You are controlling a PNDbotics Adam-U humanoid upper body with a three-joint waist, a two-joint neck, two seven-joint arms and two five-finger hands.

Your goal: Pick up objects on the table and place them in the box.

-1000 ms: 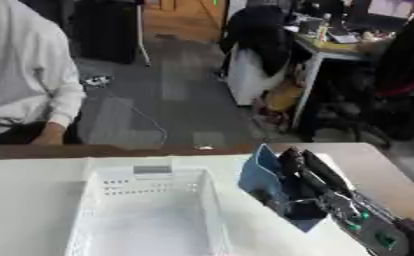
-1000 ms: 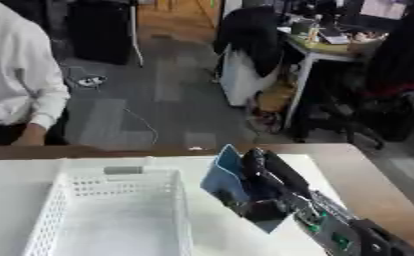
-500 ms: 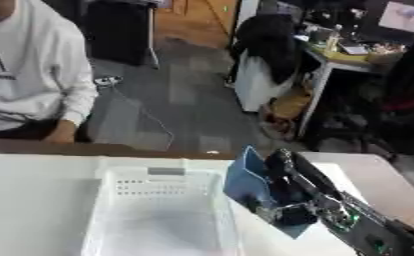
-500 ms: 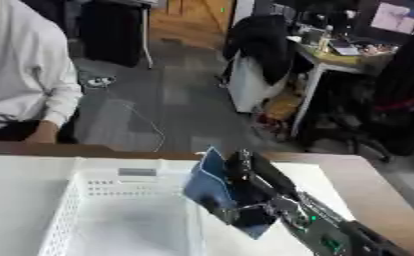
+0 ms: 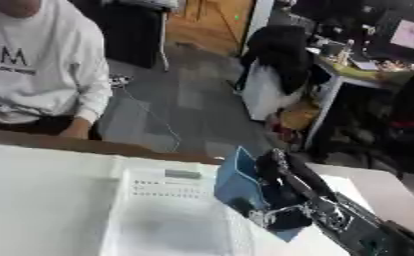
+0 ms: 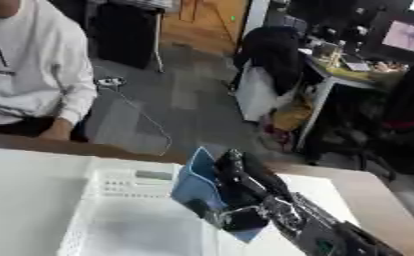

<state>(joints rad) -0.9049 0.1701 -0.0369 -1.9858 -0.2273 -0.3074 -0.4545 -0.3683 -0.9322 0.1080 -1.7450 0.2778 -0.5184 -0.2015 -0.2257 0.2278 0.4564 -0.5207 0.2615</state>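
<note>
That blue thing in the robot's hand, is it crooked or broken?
The blue thing is tilted, one corner pointing up, held by the right hand at the white box's right rim. No damage shows; the fingers hide part of it.

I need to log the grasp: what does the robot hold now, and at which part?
The right hand holds a small open blue box, fingers along its right face and upper edge, thumb low at its front, beside the white box. No left hand shows.

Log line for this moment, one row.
right hand: shut on blue box | position: at right rim of white basket, above it | basket: looks empty | left hand: not in view
</note>
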